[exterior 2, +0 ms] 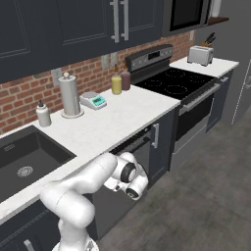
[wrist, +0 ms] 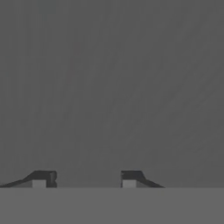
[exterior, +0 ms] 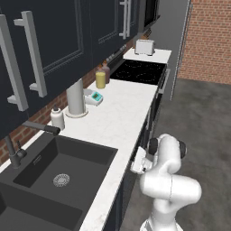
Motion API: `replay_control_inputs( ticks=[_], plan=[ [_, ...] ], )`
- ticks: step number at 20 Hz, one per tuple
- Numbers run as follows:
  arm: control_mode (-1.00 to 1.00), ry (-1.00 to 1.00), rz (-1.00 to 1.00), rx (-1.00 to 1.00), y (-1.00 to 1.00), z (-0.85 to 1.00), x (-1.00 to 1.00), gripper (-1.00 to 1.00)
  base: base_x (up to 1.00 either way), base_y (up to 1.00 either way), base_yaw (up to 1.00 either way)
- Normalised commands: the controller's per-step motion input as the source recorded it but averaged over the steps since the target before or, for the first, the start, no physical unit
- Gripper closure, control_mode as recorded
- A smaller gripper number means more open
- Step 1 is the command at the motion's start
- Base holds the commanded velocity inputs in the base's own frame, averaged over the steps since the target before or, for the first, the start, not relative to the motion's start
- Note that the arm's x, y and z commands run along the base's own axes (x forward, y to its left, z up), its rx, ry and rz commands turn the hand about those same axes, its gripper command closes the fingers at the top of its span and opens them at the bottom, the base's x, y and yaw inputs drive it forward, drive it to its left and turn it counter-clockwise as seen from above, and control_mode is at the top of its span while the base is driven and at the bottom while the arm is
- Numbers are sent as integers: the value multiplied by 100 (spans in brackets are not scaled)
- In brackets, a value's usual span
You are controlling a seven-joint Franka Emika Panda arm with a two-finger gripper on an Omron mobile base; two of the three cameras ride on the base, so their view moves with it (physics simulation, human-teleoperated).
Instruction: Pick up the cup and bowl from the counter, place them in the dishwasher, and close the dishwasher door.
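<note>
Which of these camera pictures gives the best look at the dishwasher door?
The right base view: the dishwasher door shows as a dark front panel under the counter, behind the arm. The left base view catches it edge-on. The hand view shows a flat grey surface close up.

No text, label, brand or number can be read anywhere. The small white kitchen scale with a teal display, on the white marbled bench up beyond the pincer, shows only a blank coloured panel; any digits are too small to tell.
</note>
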Motion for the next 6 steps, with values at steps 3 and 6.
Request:
replay_control_inputs(
  ticks=[3, 6],
  plan=[
    [-100, 0, 0, -3, 84, 0, 21, -100, 0, 0, 0],
    [-100, 0, 0, -4, 81, 0, 19, -100, 0, 0, 0]
  ],
)
